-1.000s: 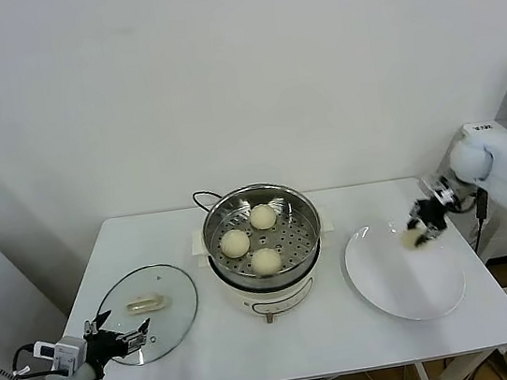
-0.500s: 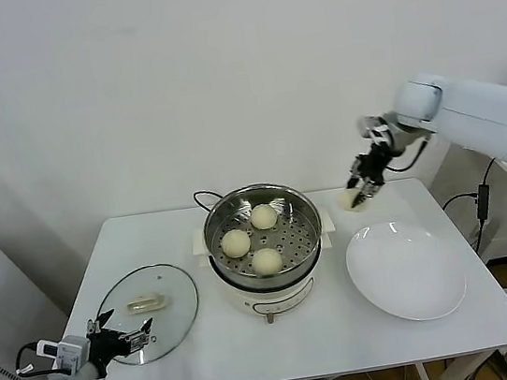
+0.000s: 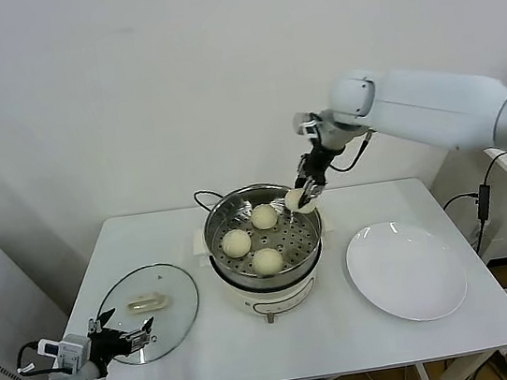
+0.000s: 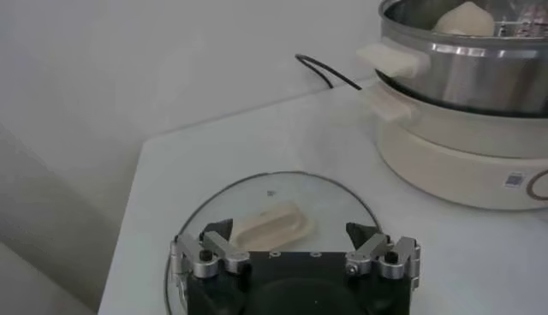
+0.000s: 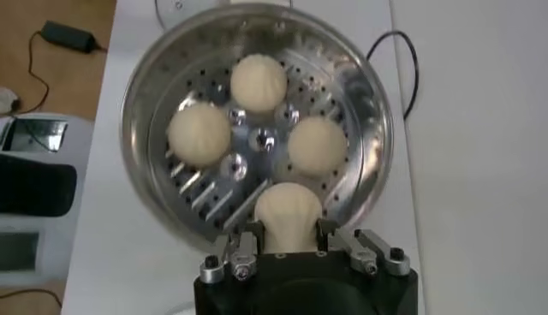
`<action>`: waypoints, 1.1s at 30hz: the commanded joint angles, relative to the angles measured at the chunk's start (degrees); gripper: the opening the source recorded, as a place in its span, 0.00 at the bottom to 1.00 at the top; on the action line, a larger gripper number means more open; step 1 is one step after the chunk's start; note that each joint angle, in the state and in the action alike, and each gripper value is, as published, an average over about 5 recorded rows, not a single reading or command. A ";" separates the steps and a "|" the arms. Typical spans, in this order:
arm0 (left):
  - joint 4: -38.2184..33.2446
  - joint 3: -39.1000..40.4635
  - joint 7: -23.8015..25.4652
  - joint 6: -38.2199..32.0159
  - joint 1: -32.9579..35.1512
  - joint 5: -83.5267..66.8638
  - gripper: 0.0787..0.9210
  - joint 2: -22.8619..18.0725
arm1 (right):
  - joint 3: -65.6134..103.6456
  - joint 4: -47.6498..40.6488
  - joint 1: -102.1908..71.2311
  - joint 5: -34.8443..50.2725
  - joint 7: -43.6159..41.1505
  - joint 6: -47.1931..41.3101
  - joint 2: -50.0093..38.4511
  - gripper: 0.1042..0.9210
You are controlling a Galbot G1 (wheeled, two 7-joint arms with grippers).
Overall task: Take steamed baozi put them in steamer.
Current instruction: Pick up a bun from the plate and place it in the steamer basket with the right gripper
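The steamer [image 3: 216, 233] is a shiny steel basket on a white cooker base at the table's middle. Three baozi [image 3: 235, 243] lie on its perforated floor, also seen in the right wrist view [image 5: 259, 82]. My right gripper [image 3: 302, 198] is shut on a fourth baozi [image 5: 288, 214] and holds it above the steamer's right rim. My left gripper [image 4: 289, 242] is open and empty, low at the table's front left, over the glass lid [image 4: 257, 193].
A bare white plate [image 3: 407, 270] lies right of the steamer. The flat glass lid [image 3: 177, 305] with its cream handle lies to the left. A black cord [image 3: 201, 197] runs behind the cooker. The wall stands close behind the table.
My right gripper has lifted the baozi from the plate, swung it up and left, and now holds it over the steamer's right rim. The left arm has not moved.
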 commanded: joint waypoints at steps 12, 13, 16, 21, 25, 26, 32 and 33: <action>-0.01 -1.70 -0.02 -0.06 1.17 0.00 0.88 -0.10 | 0.55 0.84 -8.54 -1.17 8.04 -4.80 2.72 0.36; 0.00 -1.70 -0.03 -0.06 1.16 0.00 0.88 -0.14 | 0.79 0.64 -8.82 -1.27 8.41 -4.83 2.75 0.36; 0.03 -1.71 -0.04 -0.05 1.16 0.00 0.88 -0.25 | 1.42 0.10 -9.52 -1.62 9.15 -4.98 2.80 0.37; 0.09 -2.05 -0.04 -0.04 1.38 -0.05 0.88 -0.35 | 2.62 -0.30 -9.84 -2.39 9.35 -5.12 2.36 0.50; 0.22 -2.70 -0.04 -0.08 1.65 -0.31 0.88 -0.38 | 6.17 -0.39 -9.82 -1.00 9.22 -4.98 1.25 0.65; 0.31 -2.94 -0.04 -0.10 1.72 -0.39 0.88 -0.39 | 7.63 -0.40 -9.73 -0.34 9.06 -4.89 0.63 0.68; 0.94 -4.51 0.02 -0.30 2.38 -0.57 0.88 -0.52 | 16.25 1.53 -8.56 5.85 8.92 -3.67 -8.69 0.86; 1.02 -4.73 0.06 -0.35 2.48 -0.56 0.88 -0.56 | 17.79 2.33 -8.72 6.94 9.40 -2.93 -10.92 0.87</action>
